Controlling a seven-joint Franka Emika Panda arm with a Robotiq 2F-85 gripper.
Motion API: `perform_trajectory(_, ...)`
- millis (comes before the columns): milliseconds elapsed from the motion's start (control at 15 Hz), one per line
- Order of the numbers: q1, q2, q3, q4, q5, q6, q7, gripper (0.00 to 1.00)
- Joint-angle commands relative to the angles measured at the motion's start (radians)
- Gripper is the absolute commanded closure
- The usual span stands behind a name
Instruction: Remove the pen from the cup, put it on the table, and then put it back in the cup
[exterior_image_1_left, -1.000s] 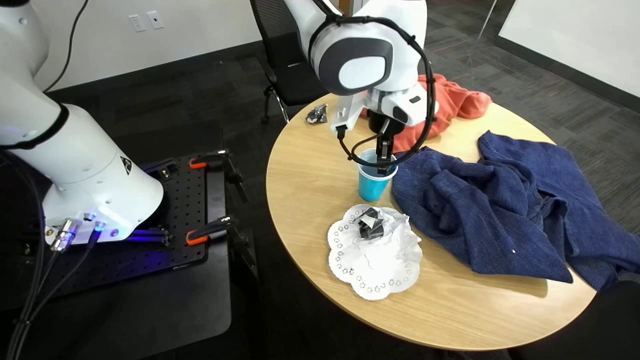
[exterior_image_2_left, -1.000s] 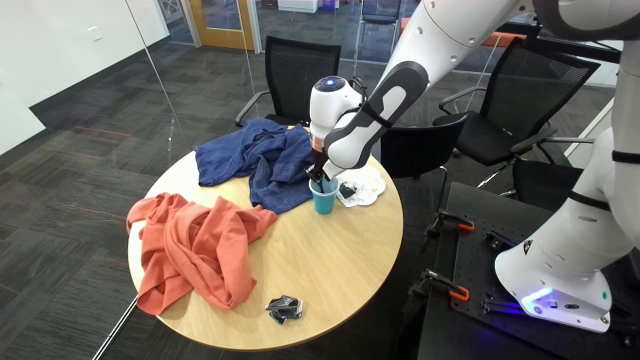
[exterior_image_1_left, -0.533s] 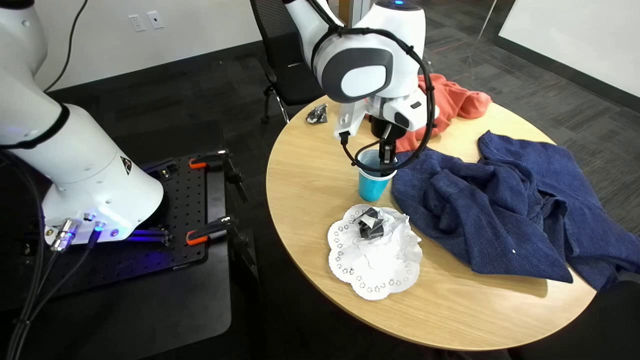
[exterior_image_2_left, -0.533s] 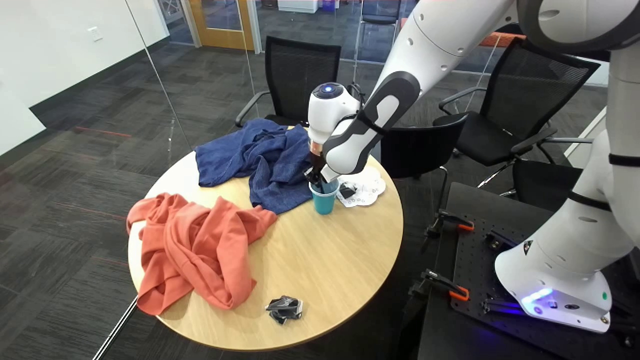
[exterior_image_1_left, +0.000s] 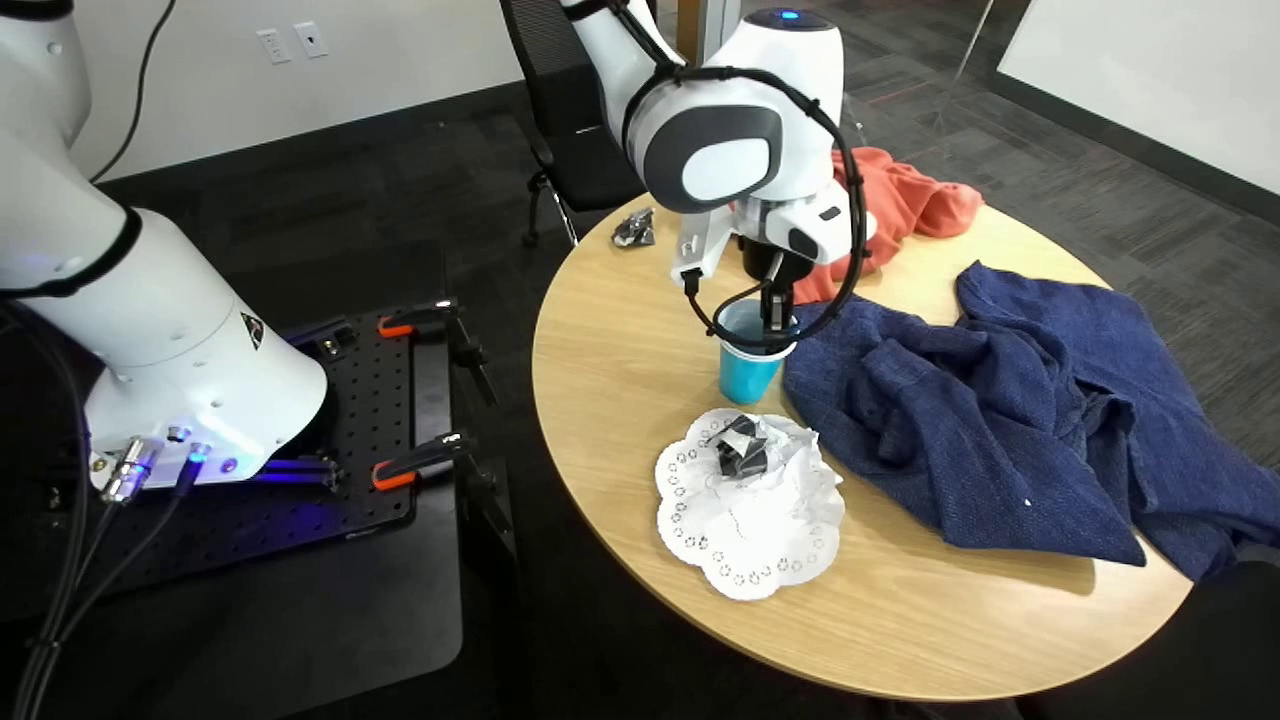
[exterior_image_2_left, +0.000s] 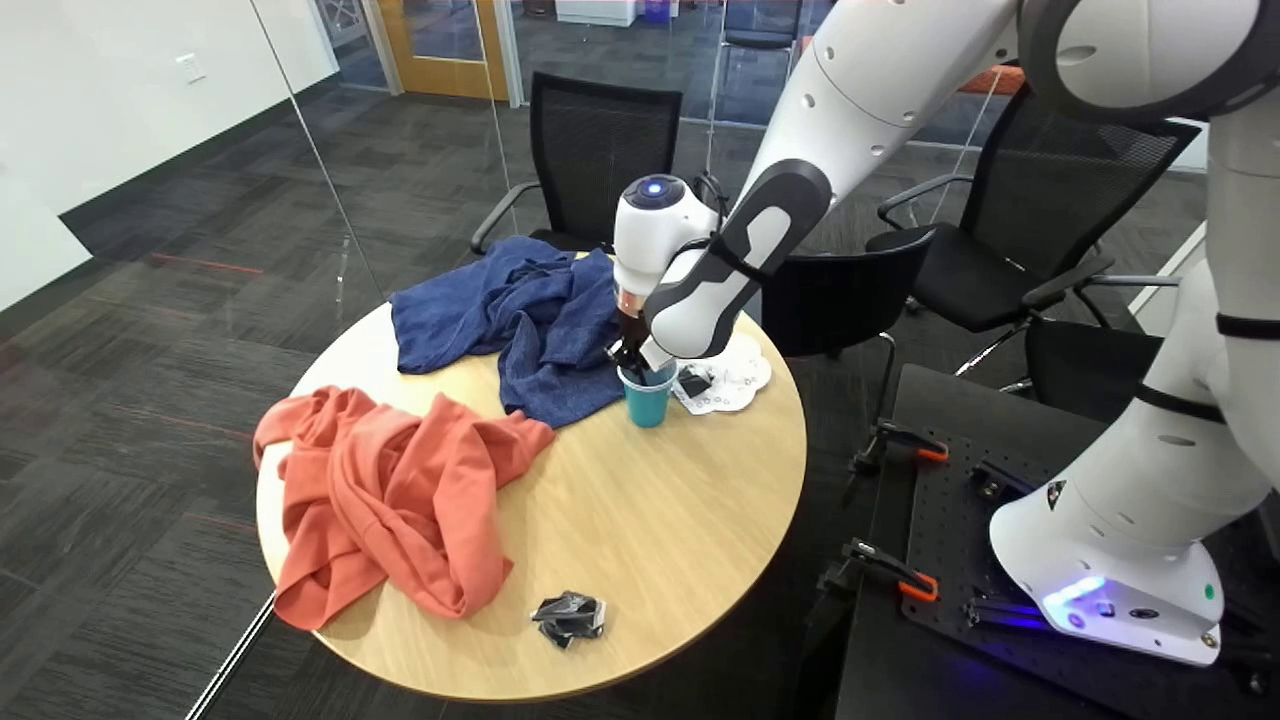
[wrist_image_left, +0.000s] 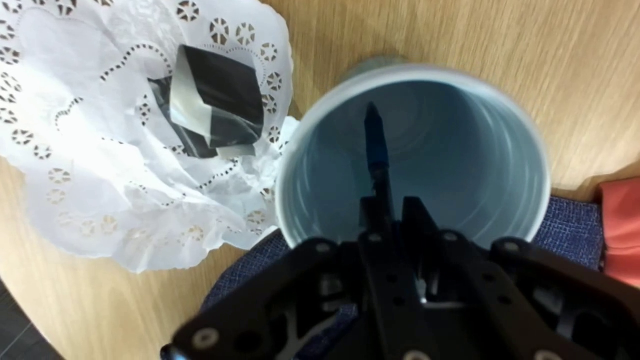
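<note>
Wrist view, hand (wrist_image_left: 394, 205) clamped on dark pen (wrist_image_left: 376, 140), tip down inside cup (wrist_image_left: 541, 167), wooden table (wrist_image_left: 575, 55) beneath.

The wall of the cup (wrist_image_left: 286, 192) hems in the room below the hand (wrist_image_left: 392, 205), navy cloth (exterior_image_1_left: 1000, 430) and a doily (exterior_image_1_left: 745, 545) just beside. Bare desk (exterior_image_2_left: 640, 520) lies open between the cup, the orange cloth (exterior_image_2_left: 410, 490) and a crumpled dark scrap (exterior_image_2_left: 570, 617).
</note>
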Motion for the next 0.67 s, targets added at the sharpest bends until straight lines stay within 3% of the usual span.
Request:
perform_trajectory(0,0.037,-0.013,-0.031,-0.026,0.012,0.042,-0.011,0.96)
perform_trajectory(267,0.062,-0.058,-0.055,-0.094,0.014,0.118,-0.005,0.96)
perform_trajectory(600,0.128,-0.153,-0.135,-0.216,0.021,0.233,-0.011,0.96)
